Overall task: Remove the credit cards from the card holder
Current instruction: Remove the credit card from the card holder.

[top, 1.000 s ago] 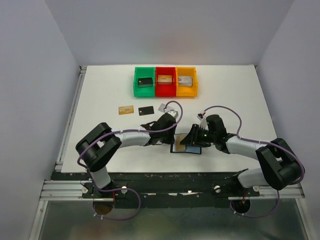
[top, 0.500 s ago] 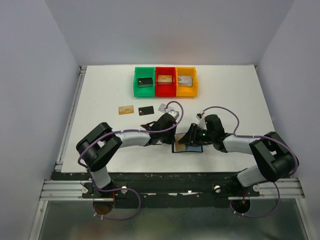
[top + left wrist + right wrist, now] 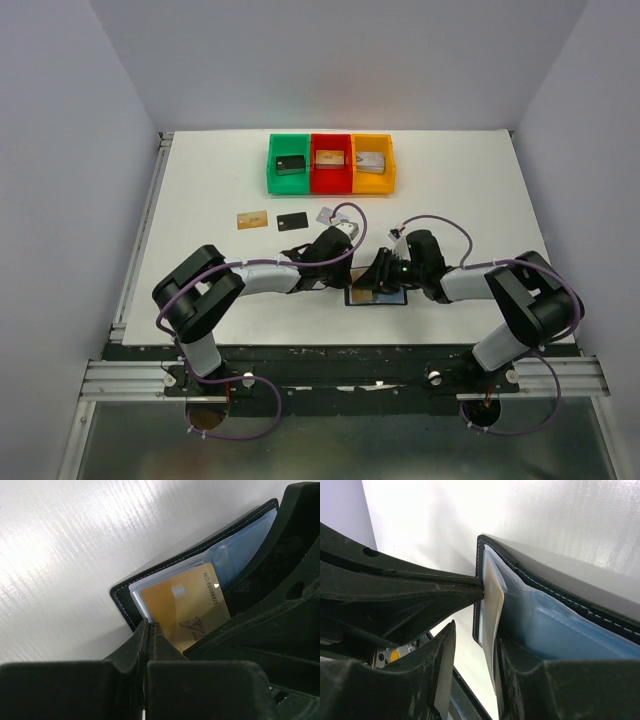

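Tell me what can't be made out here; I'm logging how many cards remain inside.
Top view: card holder mostly covered by left gripper and right gripper; pockets unreadable.
Left wrist: lower end of the gold card hidden behind the left gripper's fingers.
Right wrist: that card shows edge-on; any cards behind it in the blue pockets cannot be counted.
Top view: print on the cards in the bins too small to read.

A robotics lab cell: a white desk [image 3: 200, 190] boxed in by plain pale walls [image 3: 60, 180], two cabled robot arms [image 3: 262, 272] bolted to an aluminium rail [image 3: 130, 378] at 6 o'clock, coloured plastic bins [image 3: 331, 185] at 12 o'clock.
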`<action>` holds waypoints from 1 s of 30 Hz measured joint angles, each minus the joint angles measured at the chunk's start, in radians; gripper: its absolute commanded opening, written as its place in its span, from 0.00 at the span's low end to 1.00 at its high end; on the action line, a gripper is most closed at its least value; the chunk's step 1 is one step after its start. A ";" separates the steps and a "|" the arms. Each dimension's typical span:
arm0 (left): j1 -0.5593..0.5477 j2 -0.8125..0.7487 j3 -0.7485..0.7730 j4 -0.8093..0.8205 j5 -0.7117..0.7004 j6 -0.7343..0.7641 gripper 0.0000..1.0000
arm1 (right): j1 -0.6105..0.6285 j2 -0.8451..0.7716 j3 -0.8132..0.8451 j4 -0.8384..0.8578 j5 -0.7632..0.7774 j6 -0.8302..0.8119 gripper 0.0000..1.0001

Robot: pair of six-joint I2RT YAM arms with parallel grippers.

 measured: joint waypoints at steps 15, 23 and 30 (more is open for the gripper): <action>0.000 0.004 0.000 0.003 0.000 -0.031 0.00 | 0.000 -0.091 0.002 -0.082 -0.001 -0.044 0.42; 0.001 0.006 0.000 0.005 0.000 -0.048 0.00 | 0.005 -0.132 0.006 -0.146 0.019 -0.072 0.41; 0.001 0.006 0.000 0.005 0.000 -0.052 0.00 | 0.005 -0.169 0.013 -0.203 0.042 -0.097 0.41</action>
